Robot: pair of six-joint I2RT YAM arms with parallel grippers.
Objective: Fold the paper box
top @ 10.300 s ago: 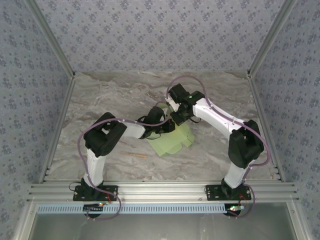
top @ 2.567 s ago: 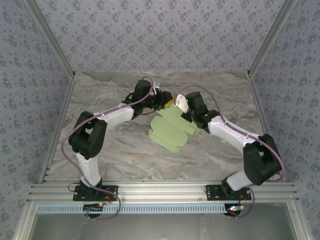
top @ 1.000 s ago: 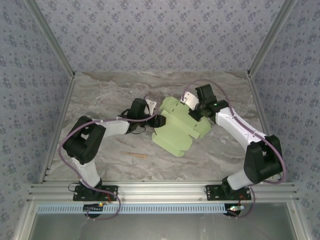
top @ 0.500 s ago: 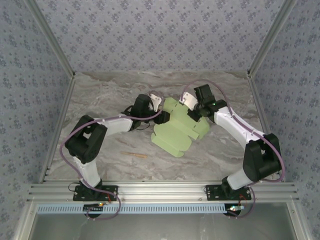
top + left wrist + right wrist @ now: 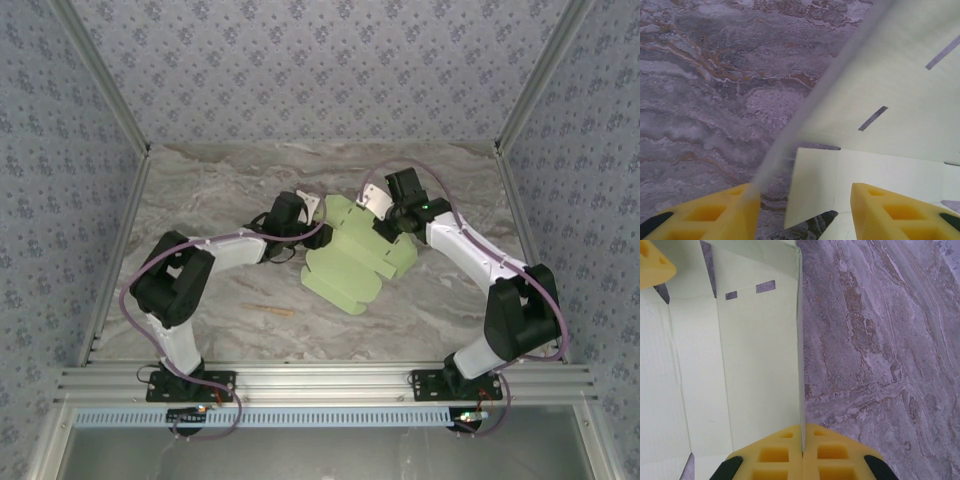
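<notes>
The paper box (image 5: 352,262) lies as an open flat sheet near the middle of the marble table (image 5: 200,190), between the two arms. The right gripper (image 5: 802,434) is at the far right side of the sheet, and its fingers are pressed together on a thin raised edge of the card. The left gripper (image 5: 804,200) is at the far left side with its fingers (image 5: 892,210) apart, and a pointed tab lies between them. A thin tan stick (image 5: 272,311) lies on the near left, apart from the sheet.
</notes>
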